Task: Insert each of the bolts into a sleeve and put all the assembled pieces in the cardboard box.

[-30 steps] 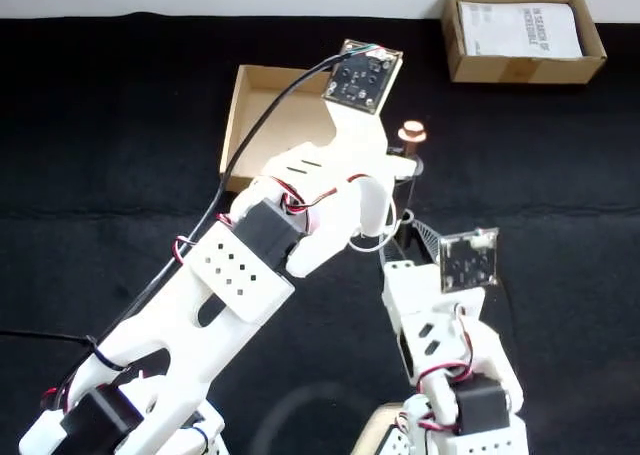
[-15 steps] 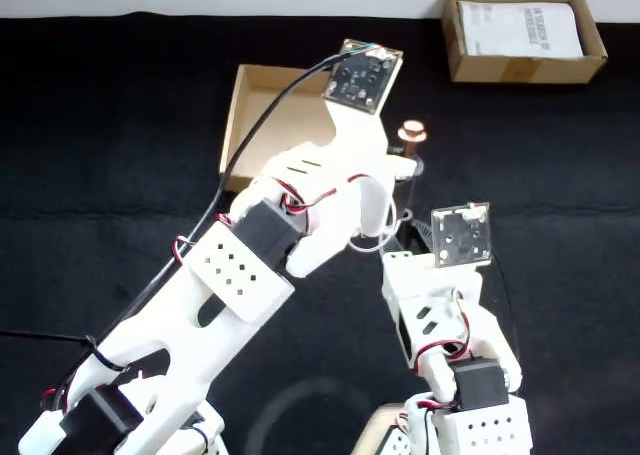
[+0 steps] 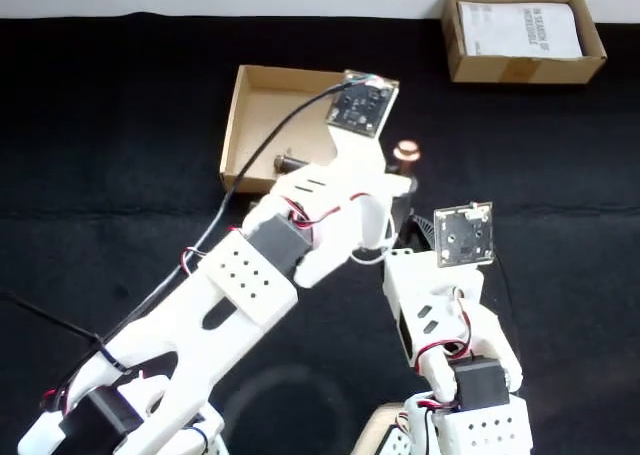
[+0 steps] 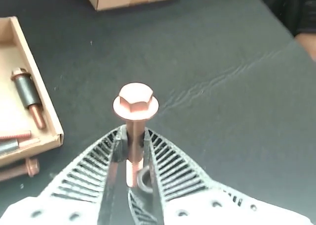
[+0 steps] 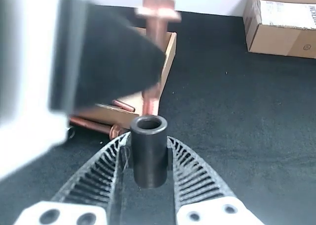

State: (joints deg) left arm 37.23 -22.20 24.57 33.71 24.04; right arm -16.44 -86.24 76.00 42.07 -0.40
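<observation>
The bolt (image 4: 135, 104) stands upright, head up, its shank gripped by the left jaws. The sleeve (image 5: 148, 151) stands upright, bore up, gripped by the right jaws, its rim near the bolt's tip. Both are held above the tabletop (image 3: 120, 125), beside the box (image 3: 265, 110). An assembled piece (image 4: 24, 94) lies in the box. A loose bolt (image 4: 22, 168) lies just outside the box wall.

bolt (image 4: 136, 102): copper-toned metal, smooth, bit of sheen on hex head. sleeve (image 5: 148, 151): dark, matt, smooth; metal or plastic, can't tell. left gripper (image 4: 134, 136), right gripper (image 5: 148, 141): white plastic, ribbed lattice faces. cardboard box (image 3: 270, 115): plain brown card, matt. table cover (image 4: 237, 62): black cloth, matt, few wrinkles.
</observation>
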